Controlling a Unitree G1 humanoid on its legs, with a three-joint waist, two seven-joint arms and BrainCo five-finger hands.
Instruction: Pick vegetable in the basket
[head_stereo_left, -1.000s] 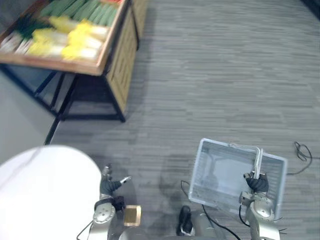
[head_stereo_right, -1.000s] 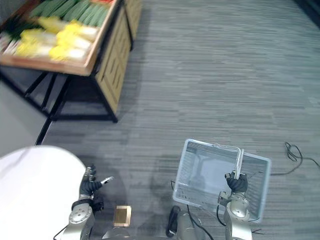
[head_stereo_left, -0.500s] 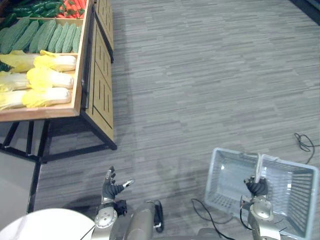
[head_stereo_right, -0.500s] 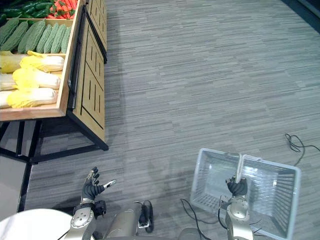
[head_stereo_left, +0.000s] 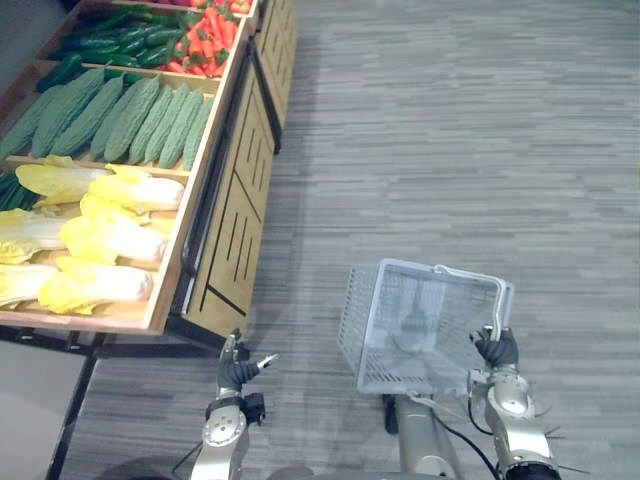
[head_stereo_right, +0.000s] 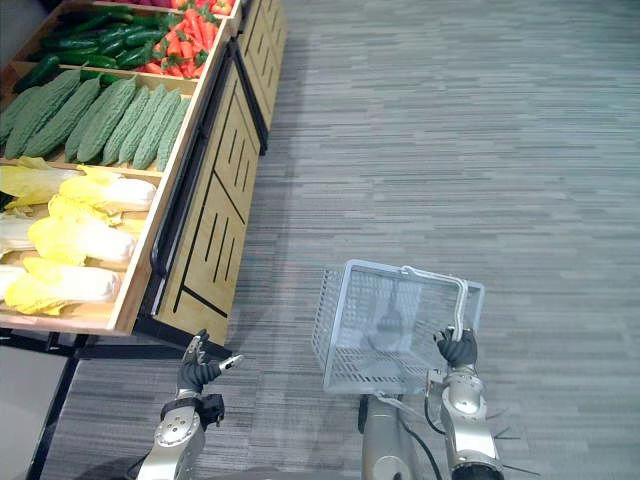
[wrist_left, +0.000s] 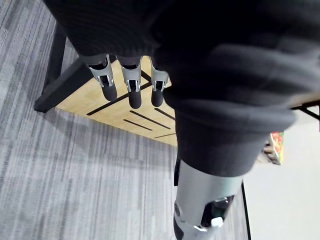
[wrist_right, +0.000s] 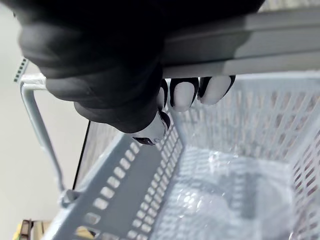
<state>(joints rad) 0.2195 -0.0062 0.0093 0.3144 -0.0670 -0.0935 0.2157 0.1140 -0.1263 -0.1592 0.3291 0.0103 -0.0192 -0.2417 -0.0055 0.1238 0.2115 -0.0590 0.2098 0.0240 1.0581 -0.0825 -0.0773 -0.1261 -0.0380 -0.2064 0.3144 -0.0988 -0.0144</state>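
A wooden produce stand at the left holds yellow napa cabbages, green bitter gourds, carrots and dark green vegetables. My right hand is shut on the handle of a pale grey plastic basket, which hangs in front of me with nothing in it. Its fingers curl round the bar. My left hand is low beside the stand's near corner, open and holding nothing, its fingers straight towards the slatted wooden side panel.
The stand rests on black metal legs and its side panel runs along the left of my path. Grey striped carpet stretches ahead and to the right.
The camera has swung, so the stand now lies closer and fuller at the left. The basket stays in my right hand and sits more centrally. My left hand stays open.
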